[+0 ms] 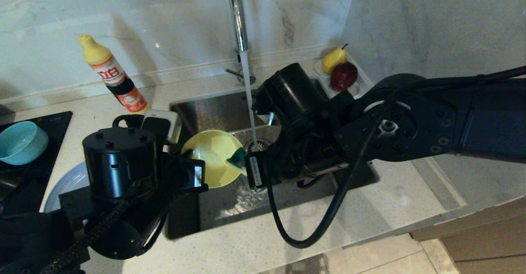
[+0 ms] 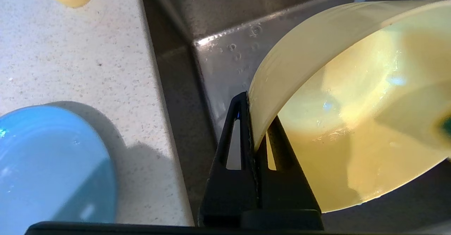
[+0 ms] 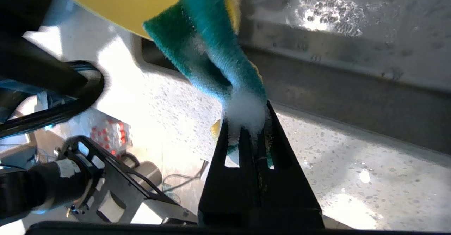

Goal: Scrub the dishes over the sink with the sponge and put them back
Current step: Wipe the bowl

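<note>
Yellow bowl point(image 1: 213, 157) tilted on edge over the sink point(image 1: 213, 113), its near-left rim pinched in the left gripper point(image 2: 254, 122). Sponge point(image 3: 211, 48), foamy, clamped in the right gripper point(image 3: 248, 129), touches the bowl's right rim under the running tap point(image 1: 238, 23). Teal bowl point(image 1: 20, 142) sits left on the cooktop, grey-blue plate point(image 1: 68, 183) left on the counter point(image 1: 390, 200).

The head view looks forward and down from above onto the sink point(image 1: 230, 113) and counter point(image 1: 394, 192), taking in both arms. The left wrist view sits close behind the left gripper point(image 2: 254, 129), facing the yellow bowl point(image 2: 352, 122) over the basin edge. The right wrist view sits equally close behind the right gripper point(image 3: 250, 133), facing the sponge point(image 3: 211, 51). All three share the yellow bowl and the sink.
</note>
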